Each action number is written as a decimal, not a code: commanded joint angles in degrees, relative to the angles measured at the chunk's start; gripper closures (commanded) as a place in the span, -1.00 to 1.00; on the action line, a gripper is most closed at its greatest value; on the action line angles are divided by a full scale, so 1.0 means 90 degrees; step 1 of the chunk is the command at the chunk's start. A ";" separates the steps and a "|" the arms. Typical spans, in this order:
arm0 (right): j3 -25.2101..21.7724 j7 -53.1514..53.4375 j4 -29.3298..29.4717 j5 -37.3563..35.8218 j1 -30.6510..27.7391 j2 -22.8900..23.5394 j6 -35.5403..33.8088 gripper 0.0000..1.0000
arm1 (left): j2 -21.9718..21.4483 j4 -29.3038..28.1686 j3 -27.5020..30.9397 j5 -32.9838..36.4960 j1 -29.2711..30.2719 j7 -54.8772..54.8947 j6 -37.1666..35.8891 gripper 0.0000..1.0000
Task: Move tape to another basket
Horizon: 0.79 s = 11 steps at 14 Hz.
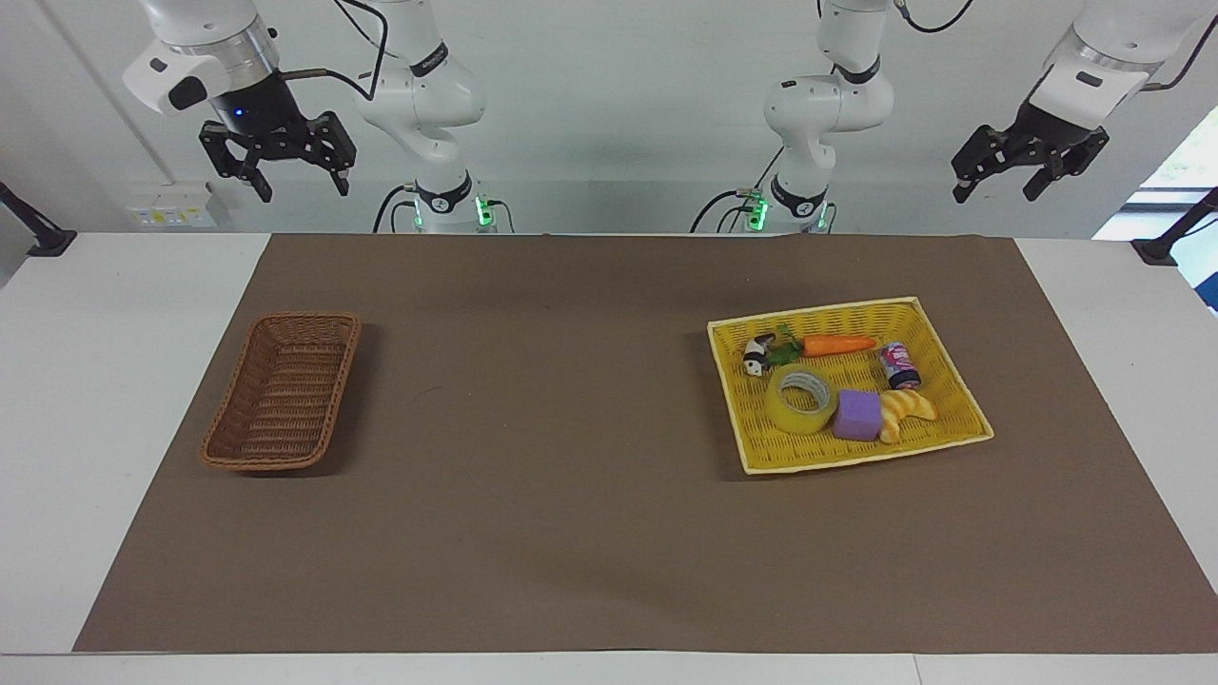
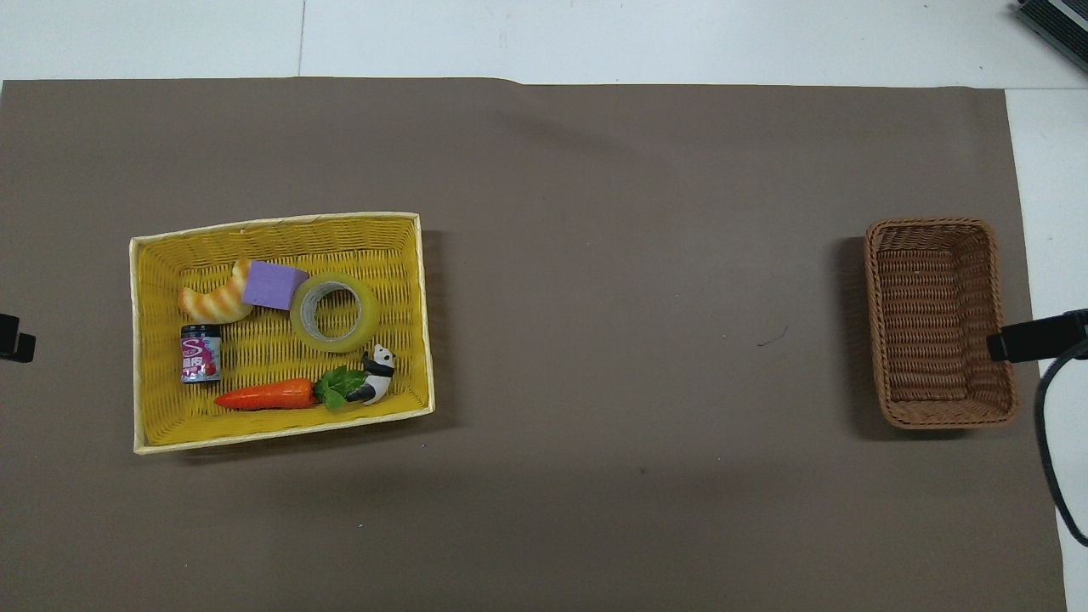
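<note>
The tape, a yellow translucent roll, lies flat in the yellow woven tray at the left arm's end of the table, touching a purple cube. The brown wicker basket stands empty at the right arm's end. My left gripper hangs open high in the air, off to the side of the tray. My right gripper is open too and raised high. From above, one of its fingers overlaps the basket's outer rim. Neither gripper holds anything.
The tray also holds a toy carrot, a panda figure, a small can and a croissant. A brown mat covers the table between the tray and the basket.
</note>
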 commanded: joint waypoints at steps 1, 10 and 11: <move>0.0018 -0.0119 -0.0133 0.0118 -0.0076 -0.0131 -0.0043 -1.00 | -0.0037 -0.0022 0.0001 0.0049 0.0076 0.0091 -0.0024 -1.00; 0.0018 -0.0119 -0.0133 0.0118 -0.0076 -0.0131 -0.0043 -1.00 | -0.0019 -0.0004 0.0011 0.0039 -0.0001 0.0022 0.0034 -1.00; 0.0018 -0.0119 -0.0133 0.0118 -0.0076 -0.0131 -0.0043 -1.00 | -0.0009 0.0006 0.0010 0.0039 -0.0011 0.0032 0.0092 -1.00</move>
